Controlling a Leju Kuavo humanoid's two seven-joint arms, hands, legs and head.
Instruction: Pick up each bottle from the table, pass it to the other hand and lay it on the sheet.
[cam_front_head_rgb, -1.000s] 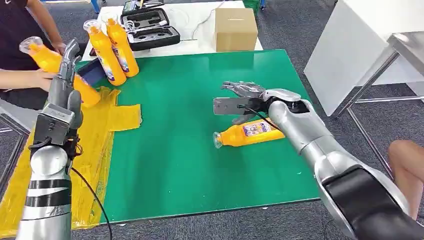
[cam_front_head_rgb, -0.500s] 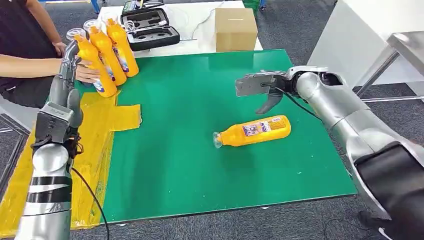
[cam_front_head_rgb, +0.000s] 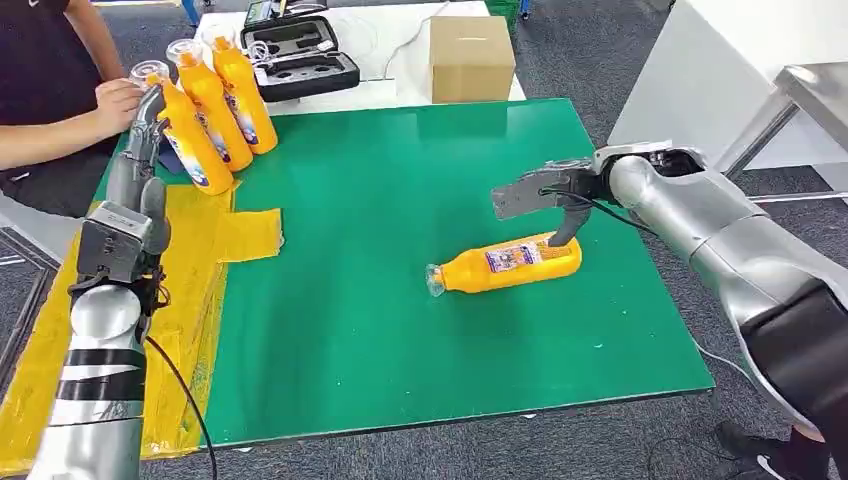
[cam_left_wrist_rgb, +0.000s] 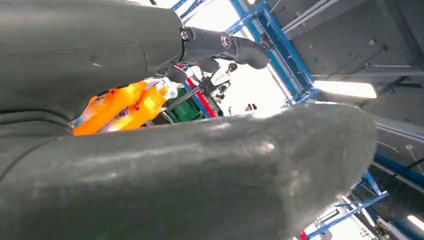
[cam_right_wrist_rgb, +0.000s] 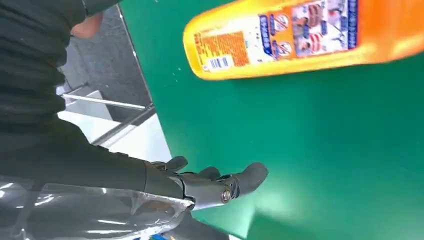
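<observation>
On green desk mat (cam_front_head_rgb: 380, 300), orange plastic bottle (cam_front_head_rgb: 505, 262) lies on side, cap toward yellow sheet (cam_front_head_rgb: 205, 270). Right hand (cam_front_head_rgb: 545, 193) hovers just above it, fingers apart, empty. Best lower squarely over label, wrap mid-body. Left hand (cam_front_head_rgb: 140, 140) raised, spread, empty.

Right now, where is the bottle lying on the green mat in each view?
Head view: lying bottle right of the mat's centre, cap pointing left, right hand just above its base.
Left wrist view: not in it.
Right wrist view: its base and label beyond the fingers.
Shared landmark: green mat.
</observation>
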